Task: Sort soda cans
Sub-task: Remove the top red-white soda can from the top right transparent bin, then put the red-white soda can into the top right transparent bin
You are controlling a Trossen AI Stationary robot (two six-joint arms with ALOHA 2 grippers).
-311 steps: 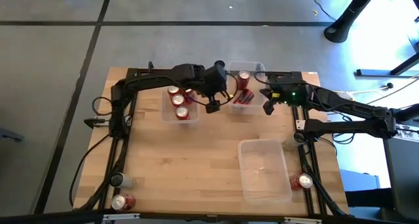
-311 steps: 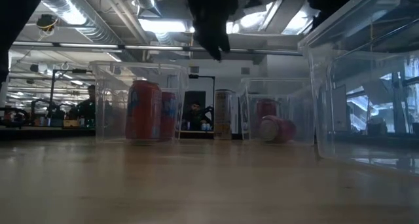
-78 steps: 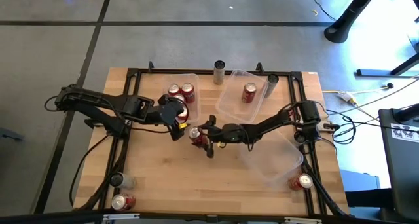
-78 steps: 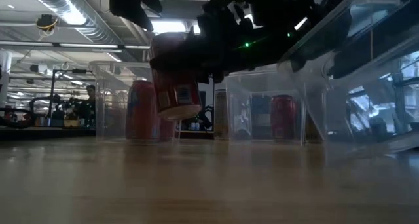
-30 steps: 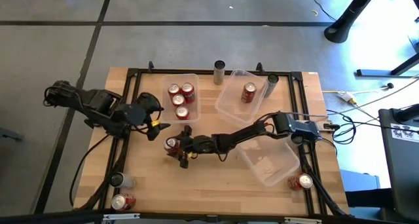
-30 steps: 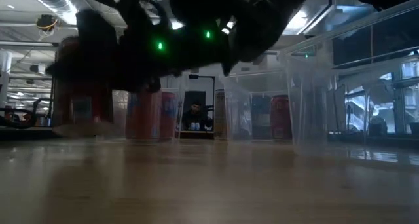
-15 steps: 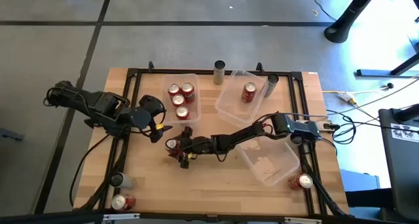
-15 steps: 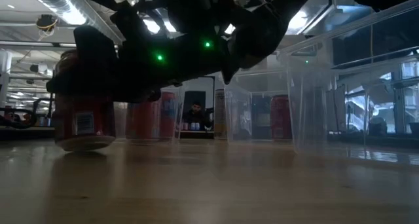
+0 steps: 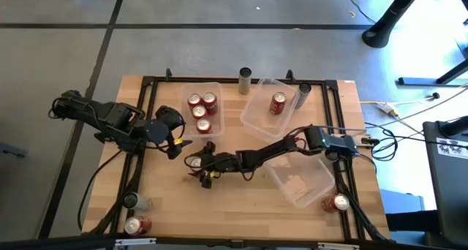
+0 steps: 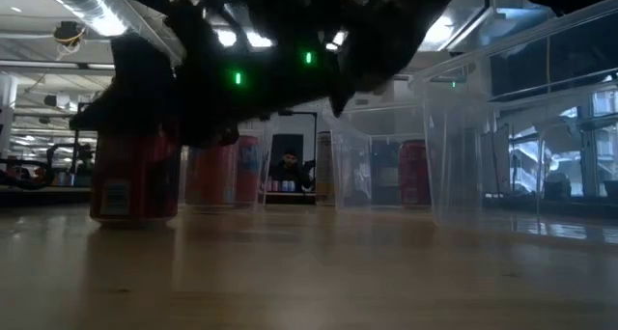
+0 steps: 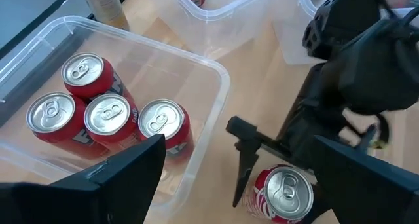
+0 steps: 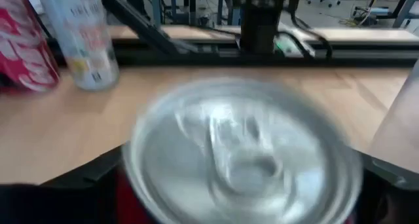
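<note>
Your right pincer reaches across the middle of the surface and straddles a red soda can that stands upright on the wood, just in front of the clear bin with the red cans. From the left wrist view its fingers stand parted on either side of the can, apart from its wall, so the pincer is released and the can bears its own weight; the low view shows the can flat on its base. The step in hand looks like the let-go after setting this can down, so withdraw cleanly: lift straight up along the can's axis until the fingertips clear the silver top, and only then swing back toward your side. A sideways pull now would likely catch the rim and tip it. Watch the tilted clear bin holding a single red can and the empty bin beside your arm's link, since a low sweep could shove either one. Your left pincer hovers spread wide and empty near the left edge of the surface, just beside the bin of cans, looking down on the four red cans inside. Keep it parked until the right arm is clear, as the two are near each other. Other cans wait at the surface's corners, one at the right and two at the left.
</note>
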